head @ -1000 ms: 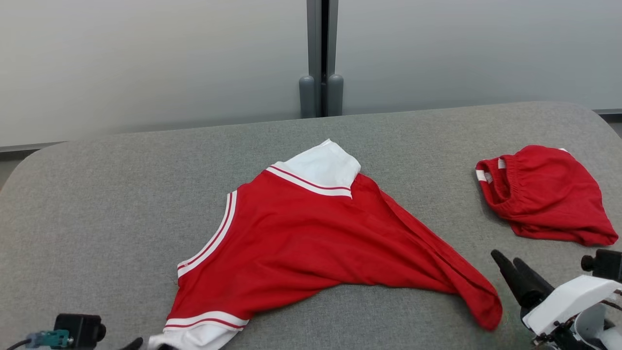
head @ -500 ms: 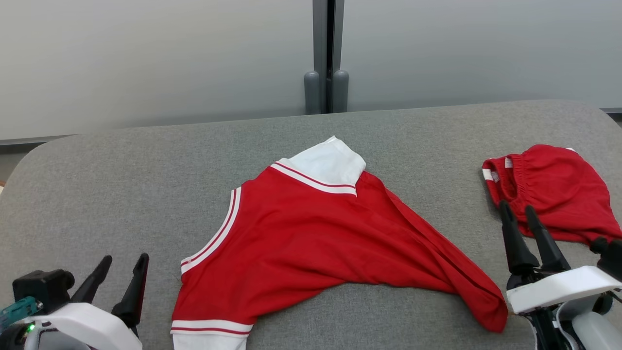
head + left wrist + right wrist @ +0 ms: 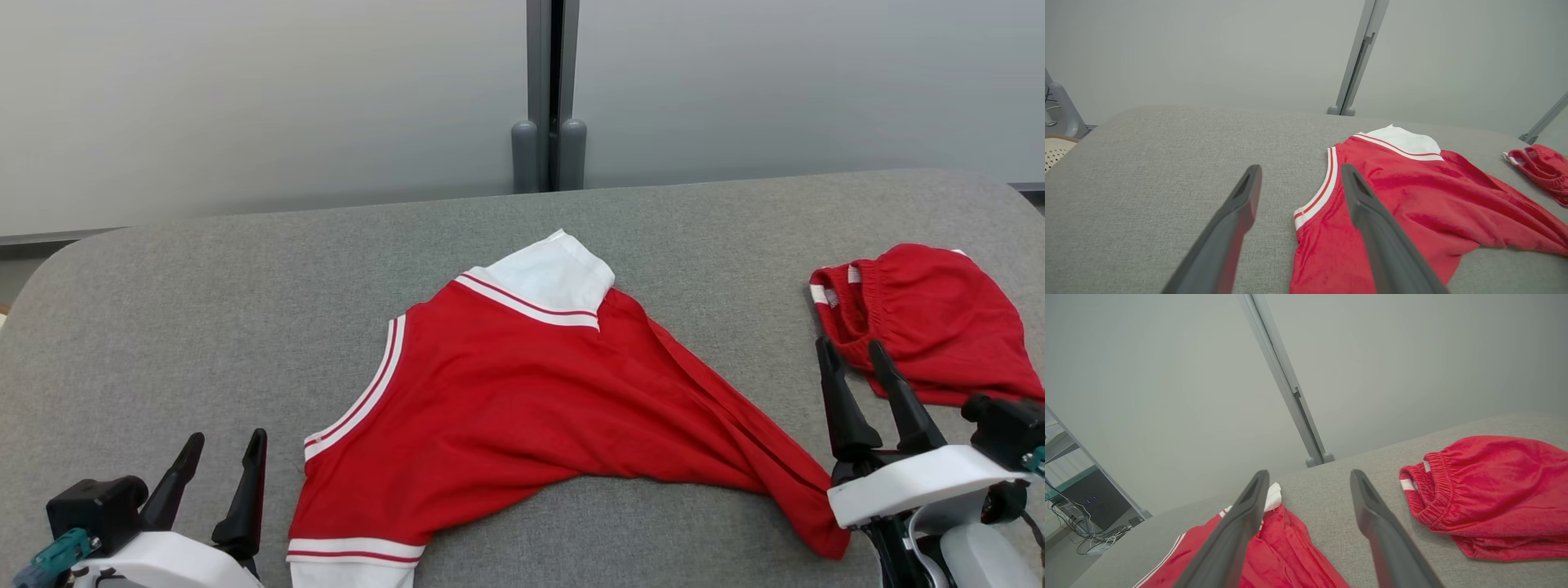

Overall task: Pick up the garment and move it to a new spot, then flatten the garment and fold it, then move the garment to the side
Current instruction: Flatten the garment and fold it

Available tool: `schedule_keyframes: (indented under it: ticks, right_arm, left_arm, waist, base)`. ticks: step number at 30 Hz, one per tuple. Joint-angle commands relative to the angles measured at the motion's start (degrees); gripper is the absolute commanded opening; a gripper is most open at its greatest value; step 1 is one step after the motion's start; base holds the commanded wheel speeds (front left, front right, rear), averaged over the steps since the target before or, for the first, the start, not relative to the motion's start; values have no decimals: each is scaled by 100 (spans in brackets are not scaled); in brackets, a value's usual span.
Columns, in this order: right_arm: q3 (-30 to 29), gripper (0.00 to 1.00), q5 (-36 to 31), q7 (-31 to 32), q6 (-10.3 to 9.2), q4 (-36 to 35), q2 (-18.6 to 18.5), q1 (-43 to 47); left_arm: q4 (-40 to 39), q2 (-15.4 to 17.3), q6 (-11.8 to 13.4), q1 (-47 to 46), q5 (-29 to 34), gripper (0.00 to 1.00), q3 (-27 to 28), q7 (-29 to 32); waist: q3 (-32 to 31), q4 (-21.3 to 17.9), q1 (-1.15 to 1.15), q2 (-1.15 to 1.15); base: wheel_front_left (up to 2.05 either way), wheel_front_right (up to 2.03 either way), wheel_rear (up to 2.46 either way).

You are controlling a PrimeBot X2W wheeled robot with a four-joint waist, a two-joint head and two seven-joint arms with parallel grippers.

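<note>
Grey worktop [image 3: 204,286] is carrying garment [image 3: 522,400] | left fingers [image 3: 245,490], 7 o'clock, are gaping, empty | right fingers [image 3: 838,400], 4 o'clock, are gaping, empty

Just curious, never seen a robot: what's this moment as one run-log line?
left gripper: open, empty | right gripper: open, empty | red jersey: rumpled on grey table, unfolded

In the head view, the garment [image 3: 522,408] is cut off at its hem, and the shorts [image 3: 939,318] are partly hidden by the right gripper [image 3: 847,345].
</note>
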Motion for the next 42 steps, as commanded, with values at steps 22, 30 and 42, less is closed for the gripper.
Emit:
schedule_keyframes:
  ticks: [22, 30, 42]
  right_arm:
    - [-351, 100, -384, 480, 0, -395, 364, 153]
    - [-341, 100, -417, 488, 0, -411, 395, 65]
    - [-200, 100, -429, 369, 0, -462, 496, -281]
  left_arm:
    - [111, 172, -266, -246, -77, 100, -55, 368]
    - [346, 242, -553, -586, -192, 100, -268, 1034]
    - [1188, 87, -1438, -2385, -71, 100, -604, 2349]
  waist:
    - [271, -320, 0, 0]
    - [459, -438, 0, 0]
    - [968, -1008, 0, 0]
  base:
    - [0, 0, 0]
    - [0, 0, 0]
    - [0, 0, 0]
